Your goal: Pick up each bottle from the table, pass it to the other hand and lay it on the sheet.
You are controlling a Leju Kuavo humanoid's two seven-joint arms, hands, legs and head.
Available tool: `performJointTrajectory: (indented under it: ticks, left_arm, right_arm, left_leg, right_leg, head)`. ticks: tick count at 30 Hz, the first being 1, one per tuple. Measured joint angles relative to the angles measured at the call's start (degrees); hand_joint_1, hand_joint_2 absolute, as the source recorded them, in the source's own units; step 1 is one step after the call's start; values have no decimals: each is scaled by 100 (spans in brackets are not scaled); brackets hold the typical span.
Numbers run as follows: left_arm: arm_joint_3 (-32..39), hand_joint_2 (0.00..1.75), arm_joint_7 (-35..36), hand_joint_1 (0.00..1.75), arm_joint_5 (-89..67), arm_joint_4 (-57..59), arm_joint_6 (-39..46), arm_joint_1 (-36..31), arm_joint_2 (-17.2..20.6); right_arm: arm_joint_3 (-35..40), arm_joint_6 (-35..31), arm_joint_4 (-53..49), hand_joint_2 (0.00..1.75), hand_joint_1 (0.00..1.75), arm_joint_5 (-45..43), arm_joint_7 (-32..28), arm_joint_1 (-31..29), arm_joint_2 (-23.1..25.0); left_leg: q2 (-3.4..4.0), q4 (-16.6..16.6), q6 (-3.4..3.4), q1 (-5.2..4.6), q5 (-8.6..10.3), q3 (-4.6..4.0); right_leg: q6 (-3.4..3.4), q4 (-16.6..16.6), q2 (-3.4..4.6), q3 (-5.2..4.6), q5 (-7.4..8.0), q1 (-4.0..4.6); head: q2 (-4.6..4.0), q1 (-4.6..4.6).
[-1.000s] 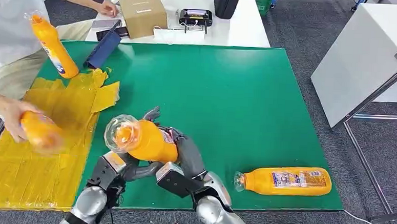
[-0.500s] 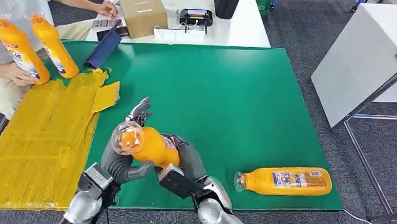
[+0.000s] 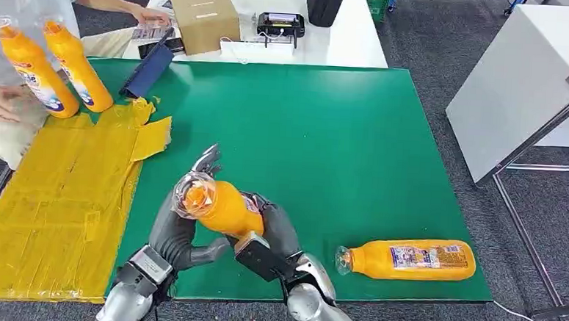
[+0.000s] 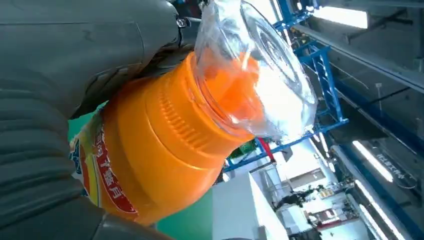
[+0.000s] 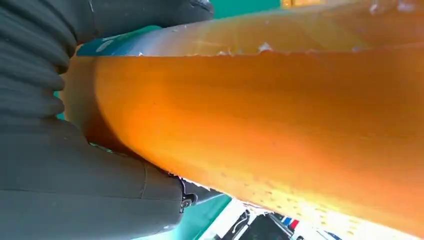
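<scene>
Above the green surface (image 3: 356,149), the right hand grips the bottle (image 3: 224,207); left hand (image 3: 178,232) is at it but still open, right hand (image 3: 274,233) not yet released.

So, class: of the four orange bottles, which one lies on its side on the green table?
The bottle near the table's right front edge; two stand by the yellow sheet, one is held up.

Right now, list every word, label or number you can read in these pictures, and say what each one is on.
None can be read.
Held bottle: red characters on its label, cut off and too blurred.
Bottle lying on the table: label print too small.
Two upright bottles by the yellow sheet: blue label print, too blurred.
Cardboard box: white sticker, unreadable.
</scene>
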Motion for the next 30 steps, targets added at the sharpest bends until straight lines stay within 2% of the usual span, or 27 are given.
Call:
performJointTrajectory:
  ticks: [13, 20, 21, 22, 23, 30]
  left_arm:
    - [83, 175, 343, 0, -83, 370, 514, -15, -83]
    - [310, 175, 360, 0, 334, 583, 446, -65, -188]
    - [330, 175, 360, 7, 396, 599, 421, -65, -195]
    - [352, 175, 358, 42, 487, 616, 376, -65, -199]
    - [369, 175, 354, 175, 569, 627, 349, -65, -201]
    - [522, 175, 17, 175, 1043, 621, 360, -11, -293]
  right_arm:
    - [88, -149, -315, 175, 175, 435, -77, 165, -15]
    - [286, -197, -452, 175, 175, 623, 22, 183, -57]
    - [313, -214, -452, 175, 175, 625, 33, 182, -63]
    - [347, -232, -452, 175, 175, 625, 41, 179, -74]
    - [359, -238, -452, 175, 175, 623, 46, 175, -77]
    - [507, -236, -424, 175, 175, 555, 61, 67, -59]
  left_leg:
    - [0, 0, 0, 0, 0, 0]
    - [0, 0, 0, 0, 0, -1]
    - [0, 0, 0, 0, 0, -1]
    - [0, 0, 0, 0, 0, -1]
    - [0, 0, 0, 0, 0, -1]
    - [0, 0, 0, 0, 0, -1]
  right_leg:
    - [0, 0, 0, -1, 0, 0]
    - [0, 0, 0, 0, 0, 0]
    - [0, 0, 0, 0, 0, 0]
    - [0, 0, 0, 0, 0, 0]
    - [0, 0, 0, 1, 0, 0]
    - [0, 0, 0, 1, 0, 0]
  head:
    - [0, 0]
    - [0, 2]
    - [0, 0]
    - [0, 0]
    - [0, 0]
    - [0, 0]
